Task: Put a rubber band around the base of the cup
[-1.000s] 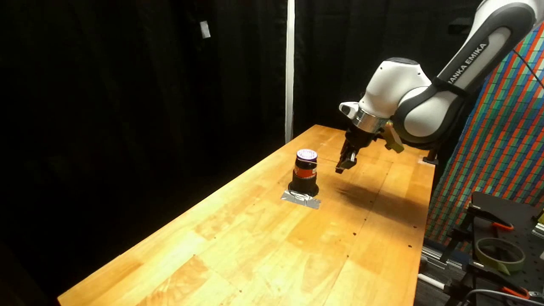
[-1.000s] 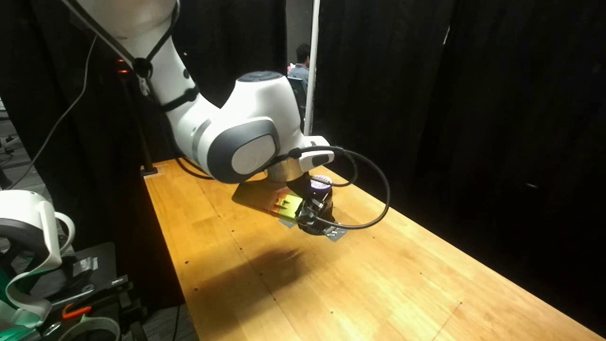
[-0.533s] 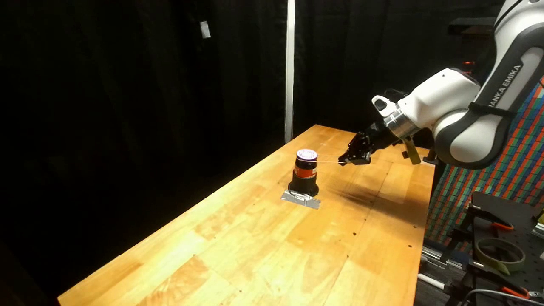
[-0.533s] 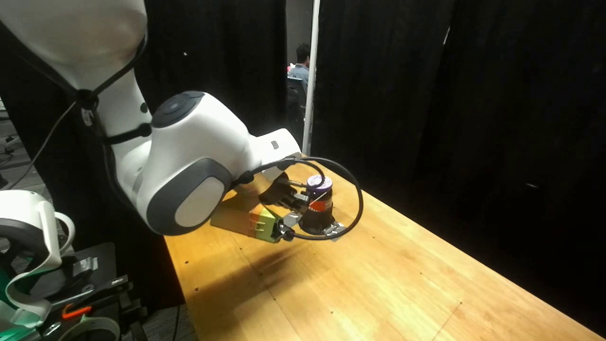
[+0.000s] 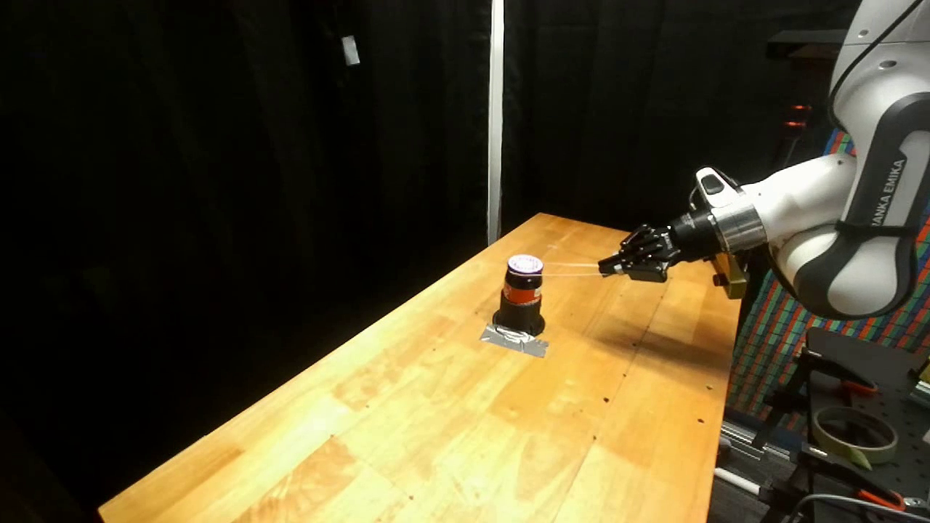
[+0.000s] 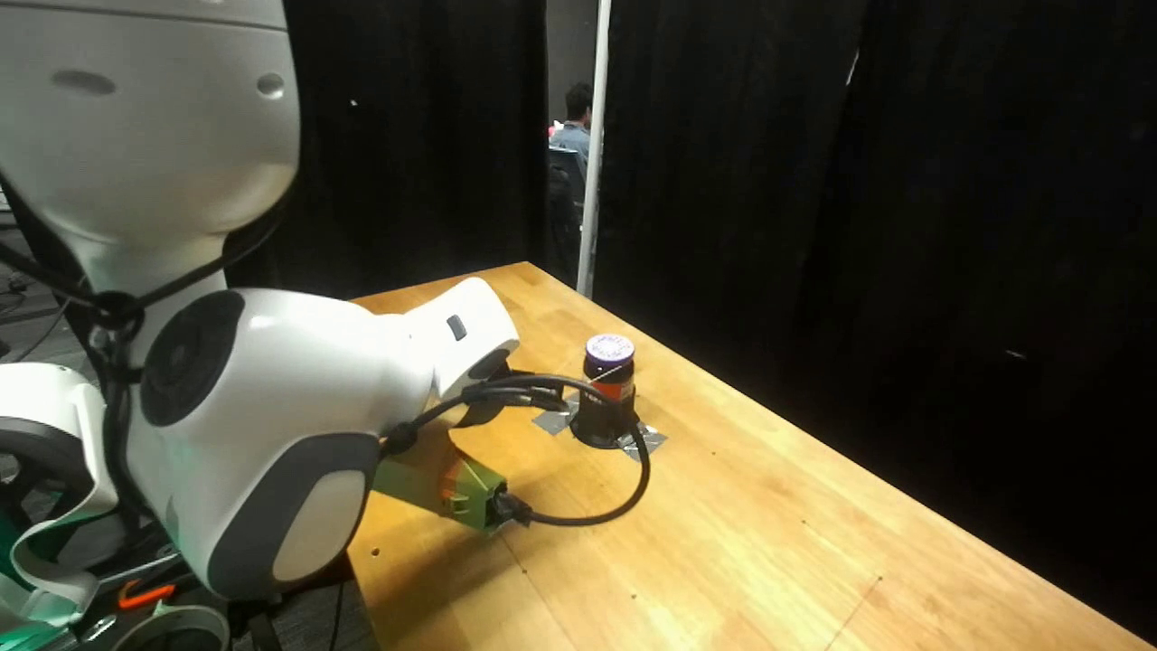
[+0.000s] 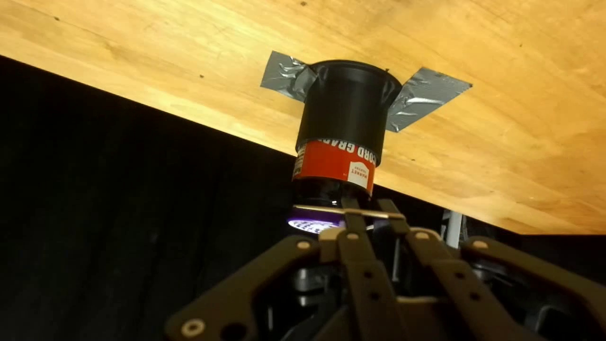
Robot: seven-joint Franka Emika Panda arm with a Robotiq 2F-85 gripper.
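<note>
Cup [image 5: 523, 293] upright on the wooden table [image 5: 465, 407], orange-red label [image 7: 331, 163] around its middle, purple lid [image 6: 610, 348] with a white printed top. Its lower section is black and flares to a rim at the tabletop; can't tell whether that's a separate holder. Two strips of grey tape [image 7: 428, 97] on the table, one either side of the cup's foot, both touching it.

Rubber band [image 7: 319, 209] sits high on the cup: looped around right by the lid's lower edge, well above the foot. From the cup it's pulled straight out sideways, two thin strands running to the gripper [image 7: 369, 206]. Gripper is beside the cup, apart from it, near lid height, fingertips aimed at the cup. Fingers [image 7: 360, 258] slightly apart, narrow gap between them. Band lies across both near the tips; exactly how it's hooked there I can't make out.

Arm [image 5: 806, 192] reaches in on the gripper's side of the cup. In an exterior view its black cable [image 6: 578, 522] loops across in front of the cup. Black curtain [image 5: 218, 181] hangs beyond the cup, white pole [image 5: 495, 123] behind it. Farther past the cup, a person [image 6: 570, 137], partly covered by the pole. Well apart from the cup, off the table: dark stand [image 5: 835, 349] with a tape roll [image 5: 883, 452].
</note>
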